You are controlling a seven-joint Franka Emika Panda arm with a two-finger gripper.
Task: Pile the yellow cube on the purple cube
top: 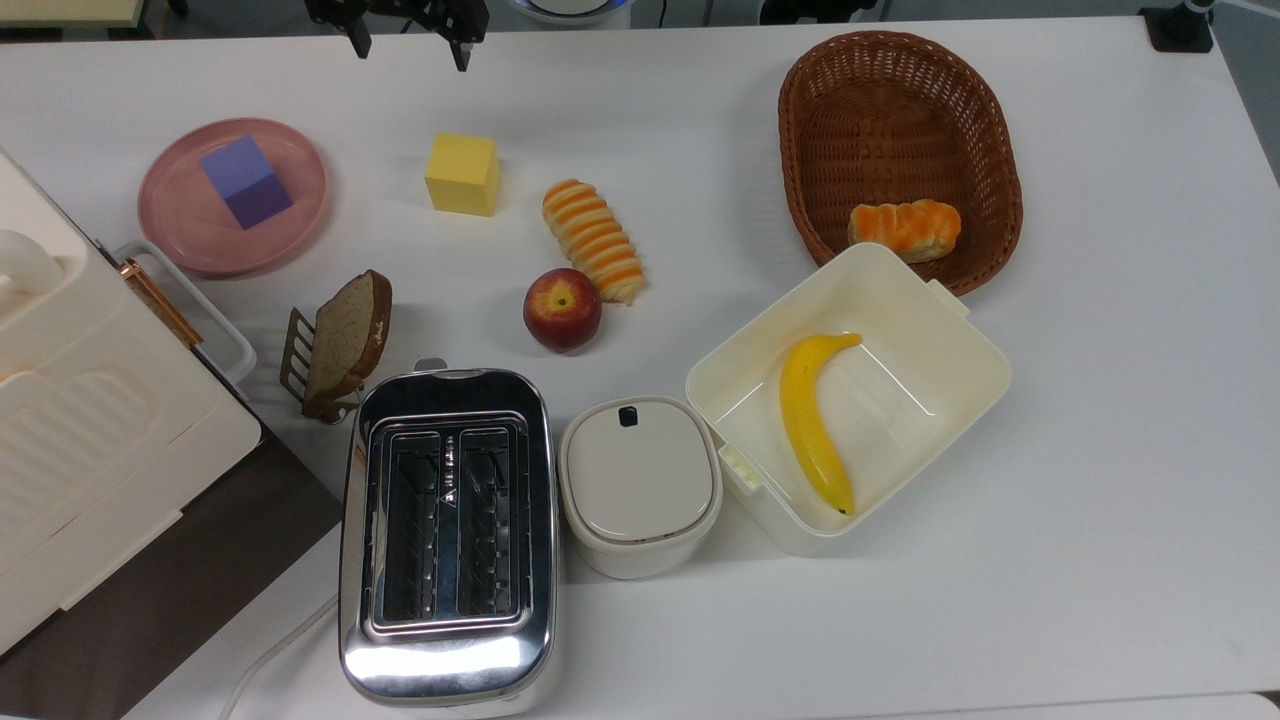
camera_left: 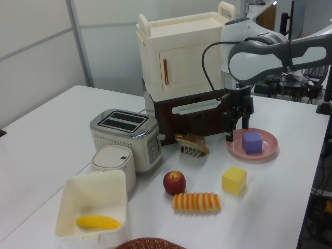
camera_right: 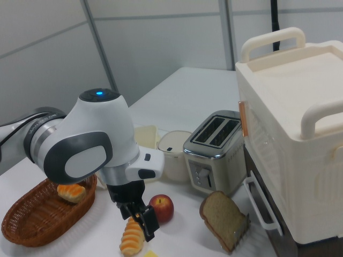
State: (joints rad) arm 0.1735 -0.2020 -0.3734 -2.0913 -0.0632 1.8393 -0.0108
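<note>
Top view, gripper (top: pixel 408 40): you have it at the far edge of the table (top: pixel 1100 450), fingers spread, nothing between them.
Top view, yellow cube (top: pixel 463 174): you find it on the bare table, just near of the gripper, between the plate (top: pixel 180 215) and the striped roll (top: pixel 594 240).
Top view, purple cube (top: pixel 246 182): it sits on the pink plate at the top view's left, well apart from the yellow cube.
Top view, other stock: apple (top: pixel 562 309), bread slice (top: pixel 345 340) in a rack, toaster (top: pixel 447 535), lidded pot (top: pixel 640 485), box (top: pixel 950 390) holding a banana (top: pixel 815 420), basket (top: pixel 900 110) holding a bun (top: pixel 906 228).
Left view, gripper (camera_left: pixel 236 124): you see it hanging above the table beside the plate (camera_left: pixel 236 149), fingers apart, empty.
Left view, purple cube (camera_left: pixel 252 142): on the plate, just to the left view's right of the gripper.
Left view, yellow cube (camera_left: pixel 234 180): on the table, nearer the camera than the plate, touching nothing.
Left view, cabinet (camera_left: pixel 187 67): cream, behind the arm.
Right view, gripper (camera_right: pixel 140 219): below the arm's white head, above the roll (camera_right: pixel 132 238) and beside the apple (camera_right: pixel 161 208); you cannot tell the finger gap here.
</note>
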